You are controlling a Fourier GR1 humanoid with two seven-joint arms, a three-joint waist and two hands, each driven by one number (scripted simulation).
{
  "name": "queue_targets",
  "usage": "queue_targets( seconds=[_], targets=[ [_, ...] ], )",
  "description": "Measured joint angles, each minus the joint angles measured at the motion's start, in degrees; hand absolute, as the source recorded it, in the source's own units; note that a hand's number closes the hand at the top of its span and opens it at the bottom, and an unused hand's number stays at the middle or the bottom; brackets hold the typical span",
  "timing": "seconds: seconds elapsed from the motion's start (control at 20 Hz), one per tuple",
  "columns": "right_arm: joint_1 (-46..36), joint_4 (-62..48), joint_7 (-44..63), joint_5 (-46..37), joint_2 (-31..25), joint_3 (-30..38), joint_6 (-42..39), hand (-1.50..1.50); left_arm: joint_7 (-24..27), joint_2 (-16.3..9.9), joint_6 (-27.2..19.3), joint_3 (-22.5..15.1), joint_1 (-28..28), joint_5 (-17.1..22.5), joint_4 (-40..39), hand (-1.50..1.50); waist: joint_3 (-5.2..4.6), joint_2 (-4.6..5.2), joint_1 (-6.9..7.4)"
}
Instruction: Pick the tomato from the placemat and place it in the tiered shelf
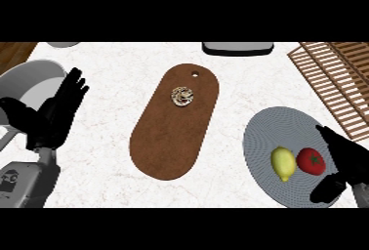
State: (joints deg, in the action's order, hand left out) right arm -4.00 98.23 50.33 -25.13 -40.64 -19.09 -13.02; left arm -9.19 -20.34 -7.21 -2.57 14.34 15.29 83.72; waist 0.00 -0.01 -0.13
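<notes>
Lying on the grey round placemat (267, 132) at the near right of the white marble counter (108, 161) is the tomato (311, 161), red with a green stalk end, set just beside a yellow lemon (283, 163) on its left; whether the two touch cannot be told. The right hand (344, 163) sits over the placemat's right edge, right beside the tomato, one finger stretched past its far side and the thumb down on the near side; the fingers are spread and hold nothing, and contact with the tomato cannot be confirmed. At the near left the left hand (61, 110) shows with fingers straight and pointing up, empty, at rest near the edge. Behind it stands a grey bowl-like vessel (29, 83), partly hidden. In the middle of the counter lies a long brown cutting board (173, 141) with a hole at its far end, carrying a small round pastry-like item (182, 96) on its far half. At the far right is the wooden slatted tiered shelf (335, 73), well apart from the tomato. At the far edge sits a dark and grey tray-like object (238, 47), cut off by the view.
</notes>
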Motion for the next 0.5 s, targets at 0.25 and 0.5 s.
queue_targets(
  seconds=[0.25,0.5],
  targets=[
    [0.48,-1.84,-2.66,-3.21,3.02,3.3,-1.86,-1.5,-0.61,1.28,1.27,1.28,0.0,-1.67,0.32,0.0,0.0,0.0,0.04],
    [-0.8,-8.27,-6.6,-7.69,7.75,3.95,-0.77,-1.5,-0.7,2.43,2.21,2.35,-0.62,-2.8,0.89,0.0,0.0,0.02,0.18]
  ],
)
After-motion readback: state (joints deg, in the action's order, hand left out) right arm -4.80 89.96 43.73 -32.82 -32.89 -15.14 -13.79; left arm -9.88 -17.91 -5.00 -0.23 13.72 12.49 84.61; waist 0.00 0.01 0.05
